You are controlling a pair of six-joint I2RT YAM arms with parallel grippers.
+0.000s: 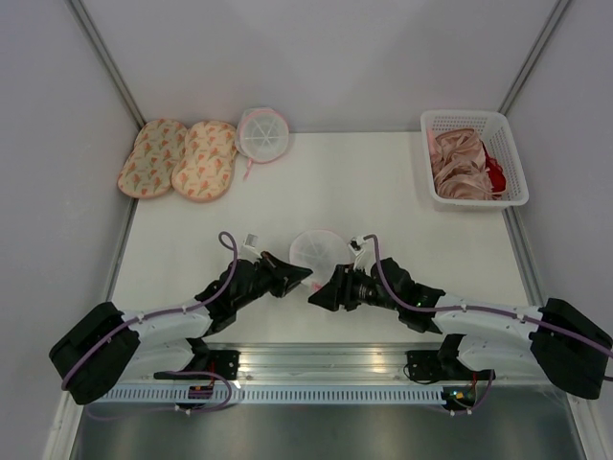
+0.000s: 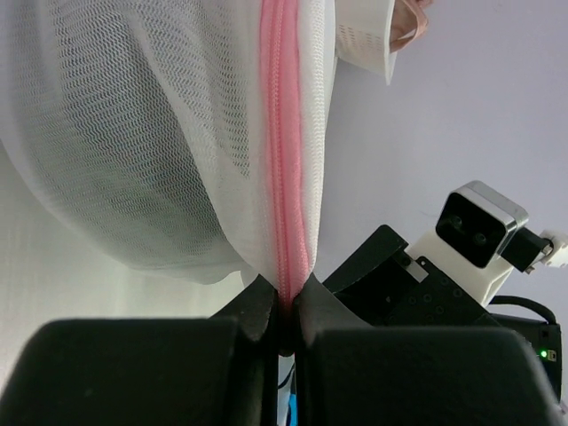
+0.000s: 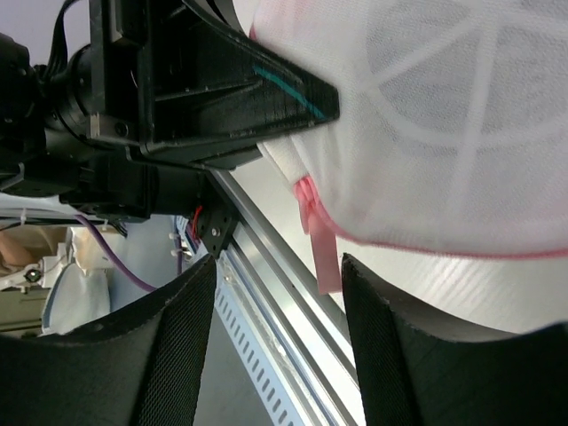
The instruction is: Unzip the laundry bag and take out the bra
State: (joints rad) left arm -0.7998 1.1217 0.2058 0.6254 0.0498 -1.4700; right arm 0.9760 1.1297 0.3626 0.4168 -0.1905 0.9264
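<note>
The laundry bag (image 1: 319, 249), a round white mesh pouch with pink zip edging, is lifted at the table's near middle between both arms. My left gripper (image 1: 305, 278) is shut on its pink zip seam (image 2: 286, 177), and the fingertips (image 2: 284, 306) pinch the lower end of the seam. My right gripper (image 1: 313, 298) is just right of it and stands open (image 3: 277, 266). The pink zip pull tab (image 3: 324, 257) hangs between its fingers, close to the right finger (image 3: 390, 337), and whether they touch I cannot tell. The bra is not to be made out through the mesh.
A second round pouch with white spoke ribs (image 1: 261, 132) lies at the back. Two patterned pads (image 1: 177, 158) sit beside it at back left. A white basket (image 1: 465, 117) at back right holds beige-pink garments (image 1: 458, 163) and a red one (image 1: 495, 177). A metal rail (image 1: 316, 359) borders the near edge.
</note>
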